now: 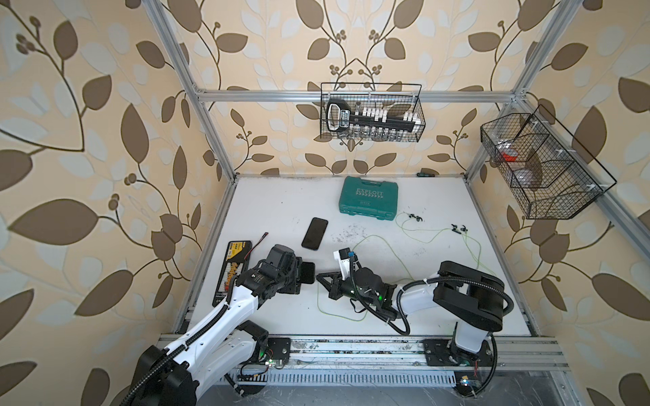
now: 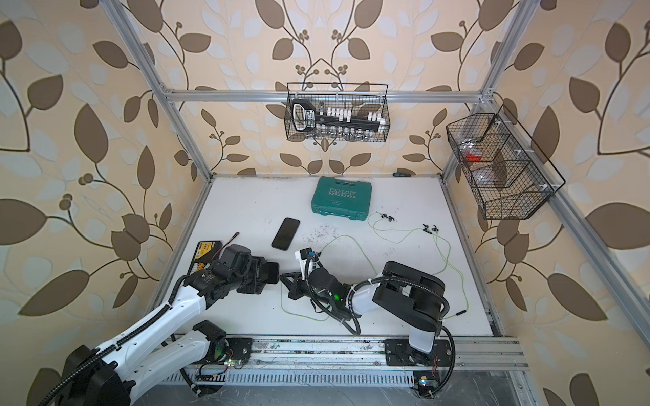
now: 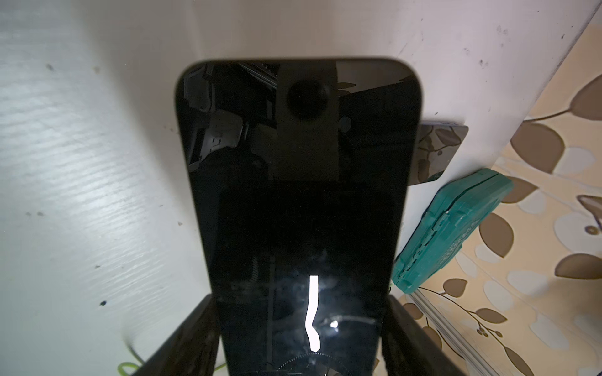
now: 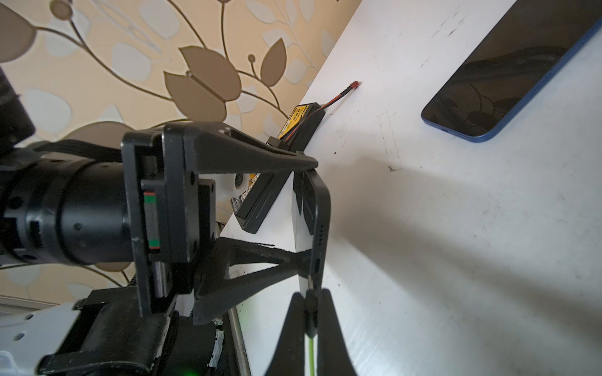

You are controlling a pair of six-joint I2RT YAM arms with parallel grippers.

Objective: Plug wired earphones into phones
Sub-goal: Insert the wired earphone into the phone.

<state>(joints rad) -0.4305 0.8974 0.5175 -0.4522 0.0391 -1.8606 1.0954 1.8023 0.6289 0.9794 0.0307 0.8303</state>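
Note:
My left gripper is shut on a black phone by its two long sides and holds it raised, bottom edge towards the right arm; its fingers flank the glass. My right gripper is shut on the black plug of one set of earphones. The plug's tip meets the held phone's bottom edge; how deep it sits I cannot tell. Its yellow-green cable trails across the table to the earbuds. A second phone lies flat beyond the grippers. Another earphone cable lies at the right.
A teal toolbox stands at the back of the white table. A black-and-yellow bit case lies along the left edge with a red-black lead by it. Wire baskets hang on the frame.

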